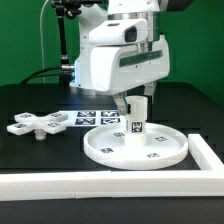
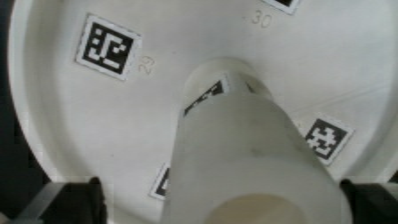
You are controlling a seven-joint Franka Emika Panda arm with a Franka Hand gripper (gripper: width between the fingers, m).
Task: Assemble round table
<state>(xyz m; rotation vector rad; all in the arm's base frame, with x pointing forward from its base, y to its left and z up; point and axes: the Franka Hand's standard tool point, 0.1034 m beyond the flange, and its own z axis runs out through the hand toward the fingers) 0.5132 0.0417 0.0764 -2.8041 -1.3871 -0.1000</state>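
Note:
The large round disc (image 1: 105,148) lies flat on the black table, tags facing up. The short cylindrical post (image 1: 137,122) stands upright near its middle. My gripper (image 1: 136,105) hangs straight above the disc, open, with one finger on each side of the post. In the wrist view the post (image 2: 249,150) rises toward the camera from the disc (image 2: 107,110), and the dark fingers (image 2: 71,205) stand apart from its sides, so my gripper (image 2: 217,208) is not clamped on it. The small cross-shaped piece (image 1: 37,123) lies on the table at the exterior view's left.
The marker board (image 1: 85,115) lies flat behind the disc. A long white border rail (image 1: 100,185) runs along the table's front edge and turns up the exterior view's right side (image 1: 205,150). The arm's white body looms over the back of the disc.

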